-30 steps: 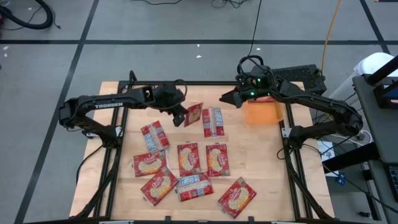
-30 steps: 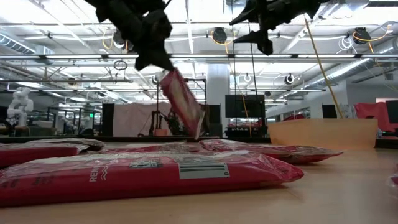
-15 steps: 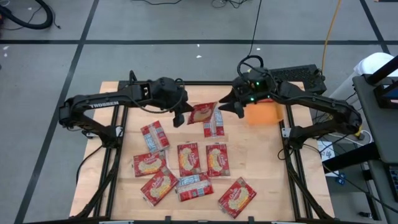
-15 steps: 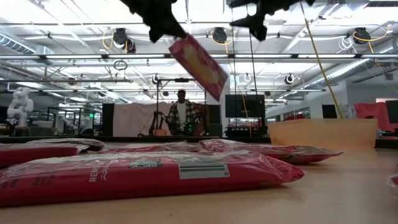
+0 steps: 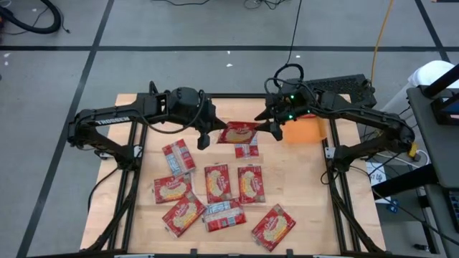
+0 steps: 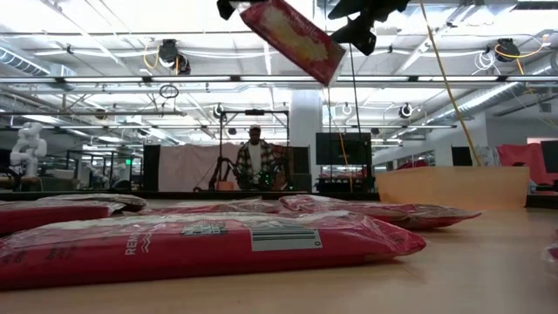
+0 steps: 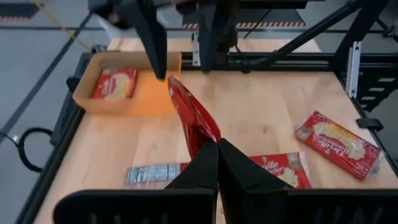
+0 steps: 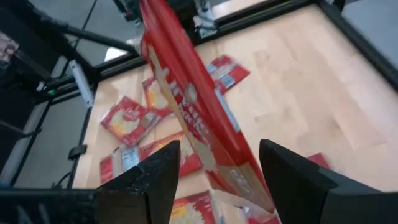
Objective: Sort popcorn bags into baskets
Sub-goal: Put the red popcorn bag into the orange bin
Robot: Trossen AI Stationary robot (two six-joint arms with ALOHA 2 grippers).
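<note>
One popcorn bag (image 5: pixel 237 132) hangs in the air above the far middle of the table (image 5: pixel 301 201), pinched at one end by the left pincer (image 5: pixel 205 137), whose fingers are pressed together on it. The right pincer (image 5: pixel 273 123) sits at the bag's other end with its fingers spread to either side of it, not yet closed; this looks like a handover toward the basket side.

The orange basket (image 7: pixel 149 98) stands at the far right edge of the table, just beside the right arm, and the left wrist view shows a single bag (image 7: pixel 115 83) lying in it (only one basket is in sight).

So the sorting is at an early stage, by my reckoning: one bag binned, one in transit. The loose bags (image 5: pixel 215 186), roughly nine, lie scattered over the middle and near part of the table, some overlapping, three showing their pale backs.
</note>
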